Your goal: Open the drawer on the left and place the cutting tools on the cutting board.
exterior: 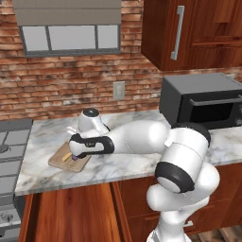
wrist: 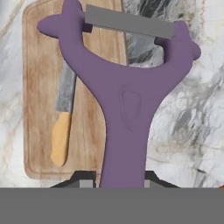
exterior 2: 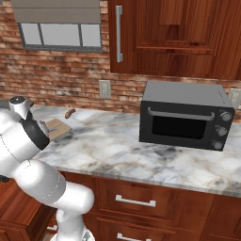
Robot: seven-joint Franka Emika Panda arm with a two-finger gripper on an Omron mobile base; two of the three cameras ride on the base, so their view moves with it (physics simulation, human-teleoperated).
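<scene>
The purple peeler (wrist: 124, 109), clenched in the jaws, should be lowered at three o'clock of the knife (wrist: 62, 127), fully onto the cutting board (wrist: 39, 87).

Bright even rendered light, soft faint shadows, no glare, slightly soft low-resolution detail

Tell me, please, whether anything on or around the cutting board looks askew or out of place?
Nothing stands out. The knife lies flat on the cutting board, and the purple peeler is held in the tool above the board's edge.
</scene>
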